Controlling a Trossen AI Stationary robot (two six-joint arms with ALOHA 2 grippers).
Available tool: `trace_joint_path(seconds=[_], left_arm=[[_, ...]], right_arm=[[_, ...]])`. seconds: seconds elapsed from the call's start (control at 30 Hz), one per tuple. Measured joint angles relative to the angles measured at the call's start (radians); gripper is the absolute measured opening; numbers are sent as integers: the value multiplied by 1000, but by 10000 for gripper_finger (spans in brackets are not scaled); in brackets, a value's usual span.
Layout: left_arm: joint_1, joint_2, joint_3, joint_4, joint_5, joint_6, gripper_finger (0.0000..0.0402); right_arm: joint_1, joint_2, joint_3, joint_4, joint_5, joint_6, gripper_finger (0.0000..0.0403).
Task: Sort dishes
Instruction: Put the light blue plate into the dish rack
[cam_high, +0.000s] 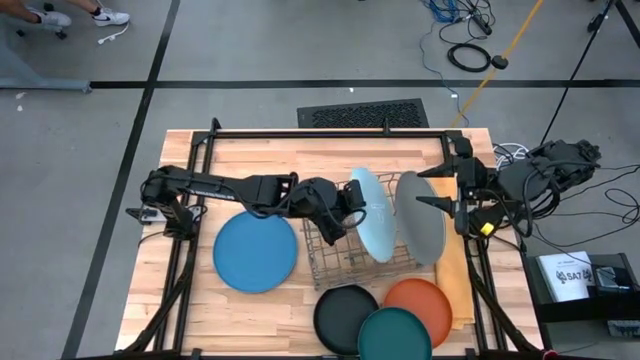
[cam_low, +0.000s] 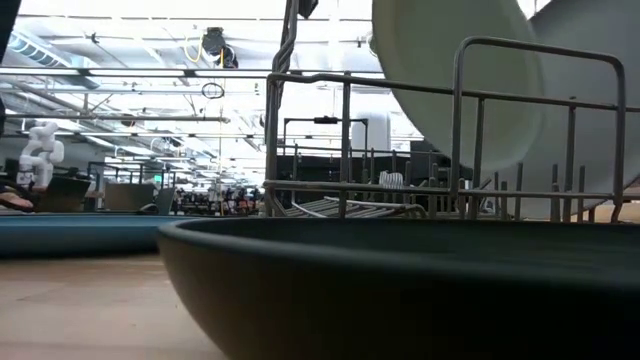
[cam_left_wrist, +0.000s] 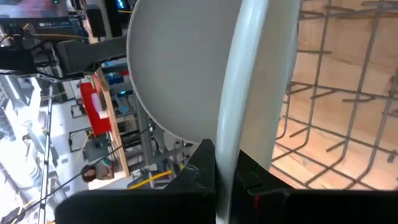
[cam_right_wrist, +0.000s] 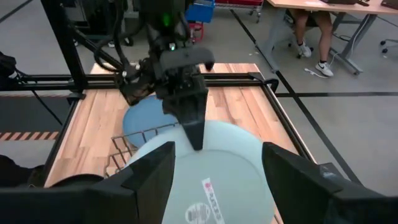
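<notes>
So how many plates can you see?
6. The pale blue plate is in the left gripper, and the grey plate stands in the wire rack. The medium blue plate lies left of it. The black plate, dark teal plate and orange plate sit in front.

Both arms are dark, nearly black, built of blocky segments. The left gripper tapers to slim black fingers; black cables loop beside the right arm.
</notes>
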Motion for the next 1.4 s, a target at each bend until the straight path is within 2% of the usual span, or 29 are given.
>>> trace_joint_path(seconds=[0.43,0.83,1.07,1.4], left_arm=[[-44,79,-1,61,-129,25,0],[-61,89,0,117,-214,15,0],[-62,89,0,103,-200,-41,0],[-54,89,0,90,-24,-197,0]], right_arm=[[-1,5,0,-1,-1,0,233],[-1,6,0,0,0,0,233],[-1,6,0,0,6,0,233],[-1,6,0,0,8,3,233]])
